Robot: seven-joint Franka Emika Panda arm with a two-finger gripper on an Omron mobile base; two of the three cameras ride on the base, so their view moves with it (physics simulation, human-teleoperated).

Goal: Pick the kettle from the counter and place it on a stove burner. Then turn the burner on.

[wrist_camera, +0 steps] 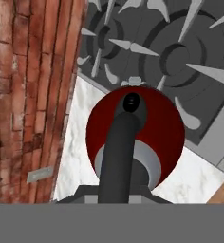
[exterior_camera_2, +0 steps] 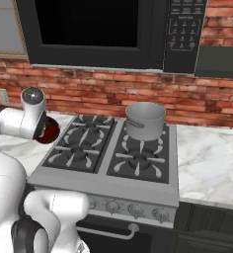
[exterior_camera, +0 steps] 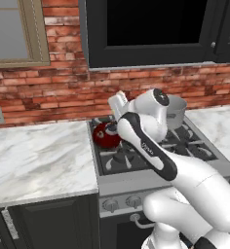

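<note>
Glossy white rounded arm (exterior_camera: 185, 180) segments, dark joint bands, grey end caps

Glossy red kettle (wrist_camera: 154, 126) with black loop handle, upright, lifted above white marble counter (exterior_camera: 39, 155), beside stove burner (exterior_camera: 121, 158)

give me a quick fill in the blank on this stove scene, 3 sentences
1. The gripper is shut on the kettle's black ____.
2. The grey pot sits on a rear burner on the ____ side of the stove, seen from the robot.
3. The wall behind the stove is made of ____.

Missing words: handle; right; brick
</note>
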